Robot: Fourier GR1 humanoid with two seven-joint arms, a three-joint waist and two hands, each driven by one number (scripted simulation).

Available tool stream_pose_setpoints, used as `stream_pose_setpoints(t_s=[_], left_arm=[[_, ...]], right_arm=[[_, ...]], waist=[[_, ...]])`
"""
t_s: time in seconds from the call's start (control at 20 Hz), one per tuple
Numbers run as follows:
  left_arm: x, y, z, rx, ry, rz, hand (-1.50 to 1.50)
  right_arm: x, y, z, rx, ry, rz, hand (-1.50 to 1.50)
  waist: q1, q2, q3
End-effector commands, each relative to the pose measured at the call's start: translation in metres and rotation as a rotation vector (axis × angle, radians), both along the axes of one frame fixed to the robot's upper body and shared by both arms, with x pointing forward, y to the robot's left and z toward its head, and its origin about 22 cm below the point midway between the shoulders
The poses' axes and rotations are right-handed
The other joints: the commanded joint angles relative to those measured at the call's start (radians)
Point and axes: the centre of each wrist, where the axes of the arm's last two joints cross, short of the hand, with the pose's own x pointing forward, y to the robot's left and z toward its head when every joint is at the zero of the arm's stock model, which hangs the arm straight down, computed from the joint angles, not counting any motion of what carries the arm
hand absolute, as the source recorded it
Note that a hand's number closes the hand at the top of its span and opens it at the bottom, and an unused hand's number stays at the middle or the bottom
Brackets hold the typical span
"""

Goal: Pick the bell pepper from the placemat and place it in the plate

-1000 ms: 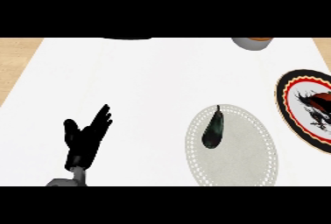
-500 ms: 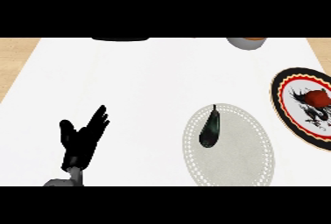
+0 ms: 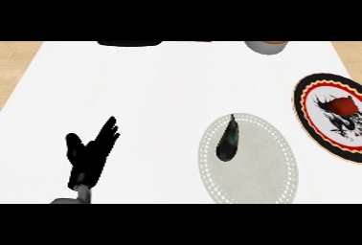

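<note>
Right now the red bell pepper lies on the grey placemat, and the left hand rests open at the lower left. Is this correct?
Not quite. The head view shows the red bell pepper on the plate, not on the grey placemat; a dark elongated object lies on the placemat. The left hand does rest open at the lower left.

Left hand point(image 3: 88, 155) showing matte black all over, fingers slim and tapering toward tips, thumb shorter and blunter; no markings, screws or cables showing on it; hand narrowing into black wrist section; below wrist, grey forearm point(image 3: 79, 197) showing only as short rounded stub, smooth, lighter along one side, getting cut off at lower edge
</note>
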Motion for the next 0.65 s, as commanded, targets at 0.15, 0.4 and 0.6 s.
stream_pose_setpoints(t_s=[0.15,0.4,0.6], left_arm=[[0.003,0.009,0.002,0.010,0.013,0.016,0.00],[0.002,0.014,-0.020,0.008,0.015,0.027,0.00],[-0.022,0.000,-0.018,0.003,0.009,0.018,0.00]], right_arm=[[-0.043,-0.018,0.002,-0.073,0.053,0.068,-1.50],[-0.063,-0.009,-0.022,-0.078,0.091,0.077,-1.50],[-0.076,-0.007,-0.031,-0.094,0.090,0.041,-1.50]], waist=[[-0.010,-0.006,-0.002],[-0.016,-0.006,-0.003],[-0.009,-0.006,-0.002]])
